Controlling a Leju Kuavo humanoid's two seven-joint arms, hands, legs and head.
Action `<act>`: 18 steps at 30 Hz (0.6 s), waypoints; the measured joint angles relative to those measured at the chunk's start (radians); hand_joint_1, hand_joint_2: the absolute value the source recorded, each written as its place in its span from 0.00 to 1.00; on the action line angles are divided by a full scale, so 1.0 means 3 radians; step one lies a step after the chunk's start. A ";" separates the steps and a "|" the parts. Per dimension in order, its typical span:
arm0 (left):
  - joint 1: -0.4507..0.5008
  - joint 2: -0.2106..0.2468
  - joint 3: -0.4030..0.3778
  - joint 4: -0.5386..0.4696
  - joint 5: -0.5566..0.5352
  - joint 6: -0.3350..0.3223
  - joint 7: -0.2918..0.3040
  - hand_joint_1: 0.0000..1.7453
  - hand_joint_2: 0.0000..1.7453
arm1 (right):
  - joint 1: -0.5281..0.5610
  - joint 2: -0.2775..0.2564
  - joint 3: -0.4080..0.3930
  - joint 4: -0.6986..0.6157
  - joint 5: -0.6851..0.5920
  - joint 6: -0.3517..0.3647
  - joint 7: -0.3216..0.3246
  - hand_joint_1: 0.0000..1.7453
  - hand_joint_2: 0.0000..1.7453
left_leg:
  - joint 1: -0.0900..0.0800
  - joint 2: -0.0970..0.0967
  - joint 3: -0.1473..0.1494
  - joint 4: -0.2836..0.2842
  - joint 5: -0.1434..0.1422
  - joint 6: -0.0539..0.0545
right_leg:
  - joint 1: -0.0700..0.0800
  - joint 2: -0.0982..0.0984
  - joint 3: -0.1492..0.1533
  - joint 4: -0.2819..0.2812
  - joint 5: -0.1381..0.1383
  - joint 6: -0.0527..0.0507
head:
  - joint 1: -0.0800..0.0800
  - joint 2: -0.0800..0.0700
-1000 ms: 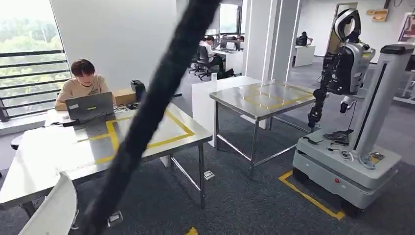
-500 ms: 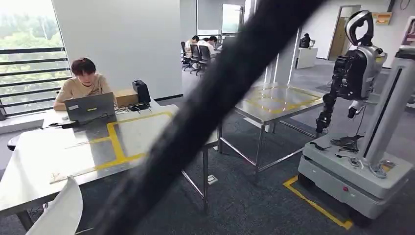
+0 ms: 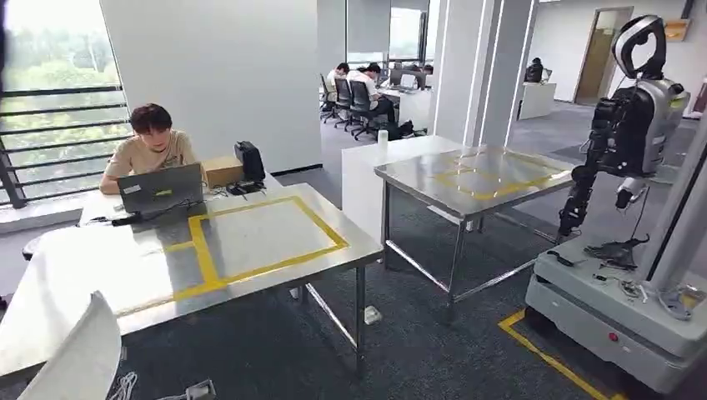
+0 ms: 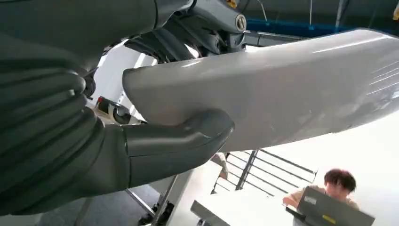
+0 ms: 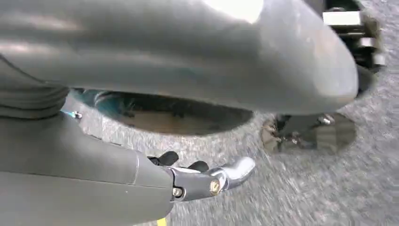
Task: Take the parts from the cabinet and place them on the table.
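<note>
One pale curved part (image 4: pixel 282 89) is gripped by the left hand (image 4: pixel 94 146), the right hand's (image 5: pixel 188 181) state cannot be told, and a carry to the taped surface (image 3: pixel 250 237) is judged next.

Person (image 3: pixel 150 146) w/ laptop (image 3: pixel 160 188); 2nd robot (image 3: pixel 625 125) on wheeled base.

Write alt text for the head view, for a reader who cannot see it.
An office with two steel tables marked in yellow tape; a white curved part rises at the lower left. A person sits at a laptop behind the nearer table, and another robot stands on a wheeled base at the right.
</note>
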 joint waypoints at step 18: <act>0.0133 -0.0332 0.0242 -0.0240 -0.0022 -0.0137 -0.0243 1.00 1.00 | -0.0048 0.0014 0.0030 0.0001 0.0036 -0.0034 0.0061 0.00 0.00 | 0.0047 0.0063 -0.0313 -0.0059 0.0224 0.0116 | -0.0060 0.0002 0.0151 0.0568 -0.0379 0.0194 | 0.0036 -0.0020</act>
